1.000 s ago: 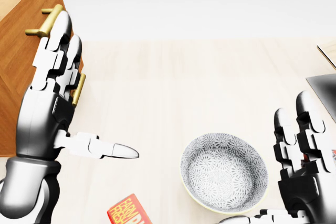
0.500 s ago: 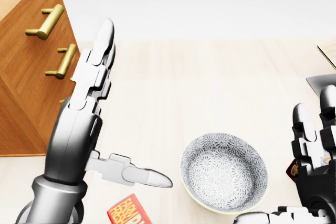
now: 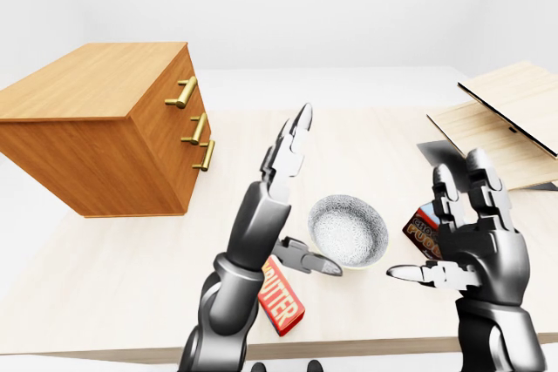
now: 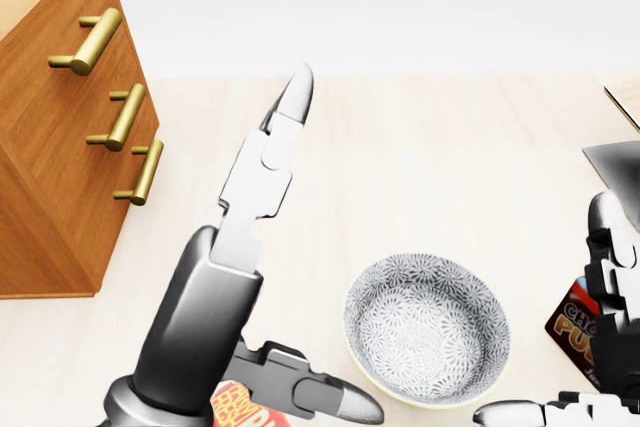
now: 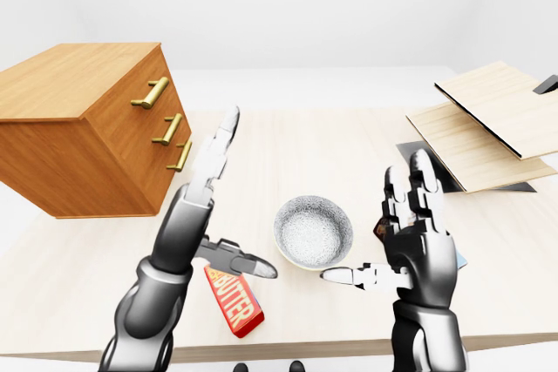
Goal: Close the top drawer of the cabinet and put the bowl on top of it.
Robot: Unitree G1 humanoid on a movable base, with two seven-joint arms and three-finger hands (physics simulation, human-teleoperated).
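The wooden cabinet (image 3: 96, 128) stands at the left of the table, and its three brass-handled drawer fronts look flush, top handle (image 3: 183, 91) included. The patterned grey bowl (image 3: 349, 231) sits upright on the table, right of the cabinet and between my hands. My left hand (image 4: 332, 243) is open, with its fingers stretched up and away and its thumb pointing at the bowl's left rim without touching it. My right hand (image 5: 373, 219) is open too, upright to the right of the bowl, thumb pointing left. Neither hand holds anything.
A red butter box (image 3: 281, 298) lies near the table's bottom edge under my left forearm. A dark chocolate packet (image 3: 420, 231) lies behind my right hand. Pale wooden boards (image 3: 506, 119) and a dark sheet (image 3: 436, 154) take up the right of the table.
My left hand has swung right, away from the cabinet's handles toward the bowl. In the head view my right hand has sunk lower and to the right, uncovering the chocolate packet. The bowl has stayed put.
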